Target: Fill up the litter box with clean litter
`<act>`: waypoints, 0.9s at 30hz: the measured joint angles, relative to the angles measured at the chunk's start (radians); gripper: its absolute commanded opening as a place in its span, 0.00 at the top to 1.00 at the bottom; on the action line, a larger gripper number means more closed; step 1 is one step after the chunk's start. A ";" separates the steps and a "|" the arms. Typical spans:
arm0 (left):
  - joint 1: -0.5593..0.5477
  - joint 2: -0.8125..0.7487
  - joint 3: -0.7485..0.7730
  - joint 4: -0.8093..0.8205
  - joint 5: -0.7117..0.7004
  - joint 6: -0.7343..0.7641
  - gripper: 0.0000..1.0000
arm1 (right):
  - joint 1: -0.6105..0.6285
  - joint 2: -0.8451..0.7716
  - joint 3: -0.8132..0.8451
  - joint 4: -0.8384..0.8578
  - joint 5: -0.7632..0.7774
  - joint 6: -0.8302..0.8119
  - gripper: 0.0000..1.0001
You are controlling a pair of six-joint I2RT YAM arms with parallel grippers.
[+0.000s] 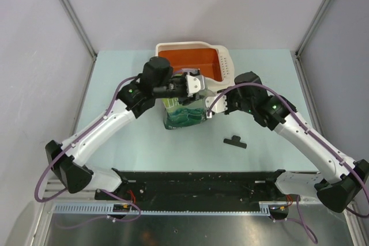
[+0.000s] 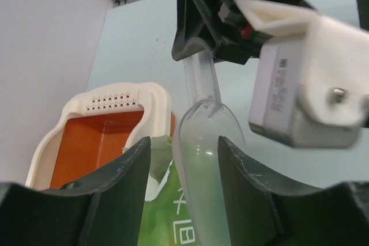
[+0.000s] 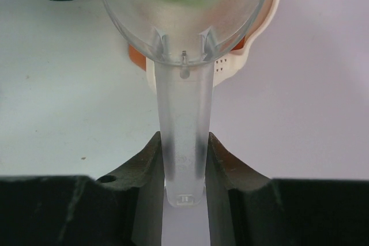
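The litter box (image 1: pixel 190 45) stands at the back centre, orange inside with a cream rim (image 2: pixel 154 99) and a perforated end. A green pouch (image 1: pixel 184 114) with white characters stands just in front of it. My right gripper (image 3: pixel 184 159) is shut on the handle of a clear plastic scoop (image 3: pixel 184 10), whose bowl hangs over the pouch's torn top (image 2: pixel 167 211). My left gripper (image 2: pixel 184 159) is open, its fingers (image 2: pixel 118 188) on either side of the scoop's bowl (image 2: pixel 202 159), with a gap on the left side. The clean litter is hidden from view.
A small black part (image 1: pixel 234 141) lies on the table right of centre, toward the near edge. Grey walls close in the table at the back and both sides. Both arms meet over the pouch in front of the box.
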 measured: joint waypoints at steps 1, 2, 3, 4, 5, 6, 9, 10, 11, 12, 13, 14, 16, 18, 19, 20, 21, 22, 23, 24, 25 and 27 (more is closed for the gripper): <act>-0.010 0.011 0.002 -0.010 -0.026 0.008 0.49 | 0.011 0.000 0.008 0.000 0.010 0.000 1.00; -0.015 0.020 0.005 -0.016 -0.042 0.013 0.55 | 0.015 0.000 0.011 0.000 0.014 0.000 1.00; -0.023 0.036 0.014 -0.027 -0.064 0.016 0.58 | 0.024 0.000 0.015 0.000 0.019 0.000 1.00; -0.030 0.060 0.027 -0.038 -0.089 0.023 0.67 | 0.030 0.000 0.018 0.000 0.022 0.000 1.00; -0.033 0.079 0.039 -0.044 -0.108 0.026 0.72 | 0.035 0.000 0.021 -0.006 0.028 0.000 1.00; -0.034 0.091 0.044 -0.048 -0.123 0.024 0.78 | 0.038 0.001 0.024 -0.008 0.030 0.000 1.00; -0.039 0.117 0.051 -0.062 -0.168 0.038 1.00 | 0.042 0.007 0.039 -0.020 0.037 0.016 1.00; -0.039 0.119 0.051 -0.059 -0.180 0.041 1.00 | 0.040 0.010 0.042 -0.027 0.034 0.032 0.95; -0.040 0.120 0.051 -0.056 -0.188 0.045 1.00 | 0.037 0.011 0.045 -0.026 0.029 0.050 0.87; -0.041 0.119 0.051 -0.056 -0.193 0.046 1.00 | 0.029 0.013 0.049 -0.029 0.022 0.063 0.75; -0.041 0.119 0.051 -0.054 -0.193 0.043 1.00 | 0.020 0.015 0.054 -0.035 0.001 0.074 0.47; -0.037 0.119 0.051 -0.053 -0.191 0.035 1.00 | 0.009 0.017 0.063 -0.045 -0.023 0.090 0.37; -0.028 0.119 0.052 -0.044 -0.194 -0.004 1.00 | -0.051 0.046 0.127 -0.107 -0.112 0.150 0.27; 0.006 0.118 0.059 -0.021 -0.188 -0.040 1.00 | -0.148 0.109 0.256 -0.190 -0.225 0.266 0.24; 0.017 0.112 0.059 -0.026 -0.189 -0.042 1.00 | -0.231 0.169 0.377 -0.229 -0.303 0.357 0.22; 0.019 0.109 0.059 -0.029 -0.193 -0.051 1.00 | -0.294 0.212 0.465 -0.225 -0.356 0.425 0.21; 0.020 0.109 0.058 -0.028 -0.189 -0.056 1.00 | -0.380 0.271 0.575 -0.217 -0.423 0.536 0.21; 0.020 0.108 0.058 -0.033 -0.182 -0.063 1.00 | -0.450 0.311 0.651 -0.197 -0.492 0.630 0.20; 0.019 0.108 0.056 -0.032 -0.172 -0.075 1.00 | -0.502 0.335 0.693 -0.184 -0.541 0.696 0.19; 0.020 0.105 0.051 -0.025 -0.165 -0.089 1.00 | -0.562 0.351 0.720 -0.165 -0.608 0.800 0.19; 0.020 0.101 0.046 -0.015 -0.160 -0.101 1.00 | -0.612 0.357 0.724 -0.145 -0.673 0.888 0.17; 0.025 0.086 0.027 0.026 -0.147 -0.139 1.00 | -0.705 0.359 0.692 -0.089 -0.822 1.108 0.14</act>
